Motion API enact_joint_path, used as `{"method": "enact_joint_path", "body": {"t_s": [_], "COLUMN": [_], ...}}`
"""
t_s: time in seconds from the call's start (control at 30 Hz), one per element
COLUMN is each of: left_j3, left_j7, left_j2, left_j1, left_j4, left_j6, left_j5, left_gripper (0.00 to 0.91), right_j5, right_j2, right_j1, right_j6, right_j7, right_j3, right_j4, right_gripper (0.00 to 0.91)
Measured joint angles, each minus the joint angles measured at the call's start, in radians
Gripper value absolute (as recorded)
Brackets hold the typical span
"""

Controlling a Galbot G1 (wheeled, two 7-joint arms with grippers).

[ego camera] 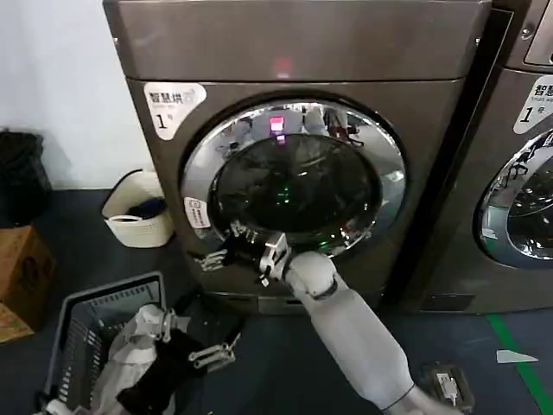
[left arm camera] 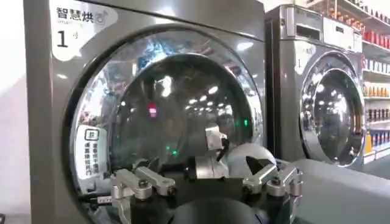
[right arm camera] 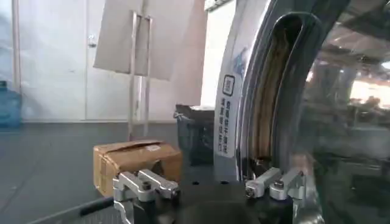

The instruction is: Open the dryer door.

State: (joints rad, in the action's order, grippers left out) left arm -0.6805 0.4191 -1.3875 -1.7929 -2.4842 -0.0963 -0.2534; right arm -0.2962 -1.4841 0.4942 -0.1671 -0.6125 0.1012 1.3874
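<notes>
The dryer (ego camera: 294,43) stands straight ahead, bronze-grey, with a white "1" label at its upper left corner. The dryer door (ego camera: 294,186), chrome-rimmed with dark glass, lies flat against the front. My right gripper (ego camera: 226,245) is open at the door's lower left rim, just below the small white sticker (ego camera: 197,212). In the right wrist view the right gripper (right arm camera: 212,192) straddles the rim's edge, one finger (right arm camera: 271,181) beside a recess in the chrome rim (right arm camera: 256,109). My left gripper (ego camera: 212,354) hangs low and open over a basket, facing the door (left arm camera: 170,103).
A neighbouring machine (ego camera: 518,173) of the same colour stands at the right. A grey laundry basket (ego camera: 95,320) with clothes sits at the lower left. A white bin (ego camera: 138,216), a cardboard box (ego camera: 22,268) and a black bin (ego camera: 22,164) line the left side.
</notes>
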Motion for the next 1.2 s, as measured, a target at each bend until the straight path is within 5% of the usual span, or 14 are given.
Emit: {"method": "enact_joint_path", "body": {"t_s": [0.47,1.2], "left_j3": [-0.062,-0.449], "left_j7": [0.022,0.074], "left_j2": [0.007,0.039], "left_j1": [0.013,0.121], "left_j4": [-0.006,0.115], "left_j6": [-0.047,-0.147], "left_j5": [-0.038,-0.189], "left_gripper": [0.907,0.907], "right_j5": [-0.003,-0.069], "right_j2": [0.028,0.096], "right_j1": [0.028,0.073], "right_j6": [0.012,0.033], "right_j7": [-0.08,-0.145], "right_j3": [0.0,-0.002], "right_j4": [0.043,0.115], "right_gripper": [0.907,0.907]}}
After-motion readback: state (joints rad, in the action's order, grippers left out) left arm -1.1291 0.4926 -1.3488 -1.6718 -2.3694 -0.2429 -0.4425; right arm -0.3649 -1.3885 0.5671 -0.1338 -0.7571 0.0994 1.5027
